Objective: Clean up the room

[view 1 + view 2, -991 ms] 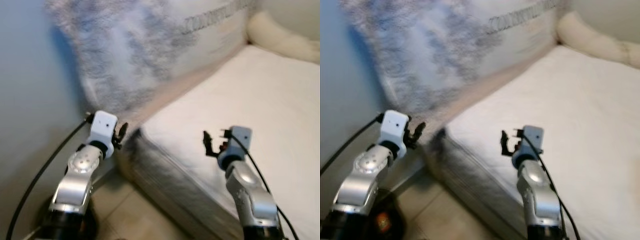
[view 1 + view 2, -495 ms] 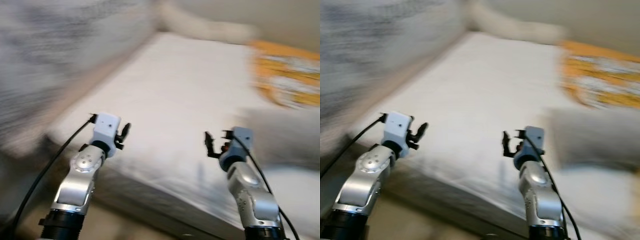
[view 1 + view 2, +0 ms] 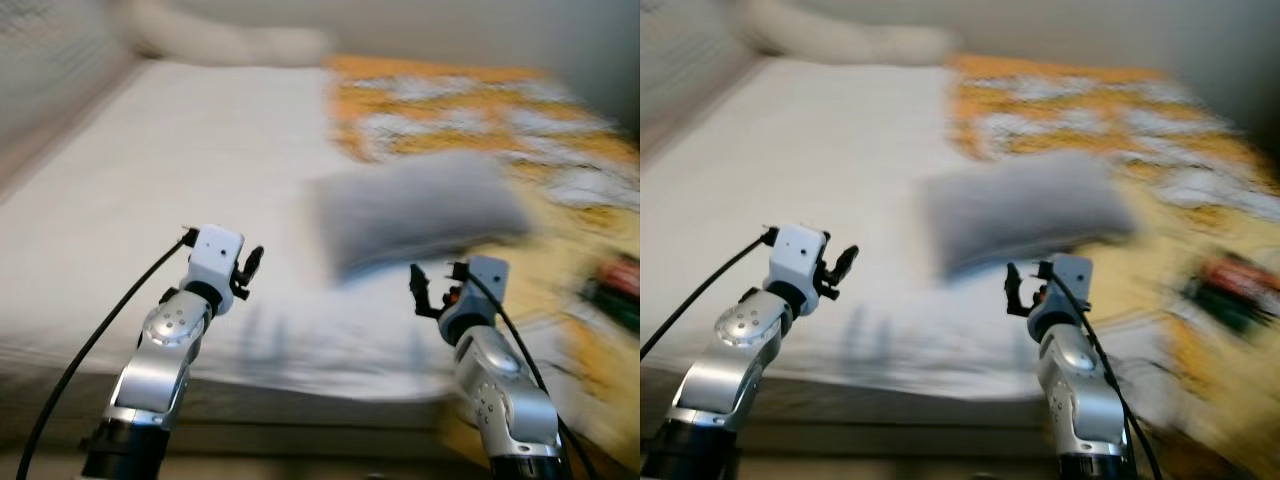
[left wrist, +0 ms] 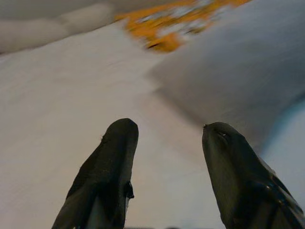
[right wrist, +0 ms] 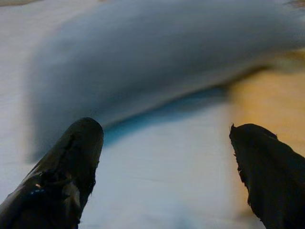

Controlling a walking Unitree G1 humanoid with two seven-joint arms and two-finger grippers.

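A grey pillow (image 3: pixel 415 212) lies on the white bed (image 3: pixel 150 180), just beyond my right pincer (image 3: pixel 428 290), beside an orange patterned blanket (image 3: pixel 450 105); both my right and left pincer (image 3: pixel 243 270) hover spread and empty. It looks soft, light and floppy; I judge a pinch at its near edge or corner best.

Silver arms, black fingers (image 4: pixel 107 176), black cables

You see a white bed sheet (image 3: pixel 150 180), plain and unpatterned. A grey pillow (image 3: pixel 420 210) lies on it, uniform in colour. The blanket (image 3: pixel 500 120) shows an orange-yellow ground with white patches; blur hides the motif. A cream bolster (image 3: pixel 230 42) sits at the far end. A dark green and red object (image 3: pixel 612 285) is blurred. Both arms are silver, with black fingers (image 4: pixel 107 181) and white wrist housings (image 3: pixel 215 255).
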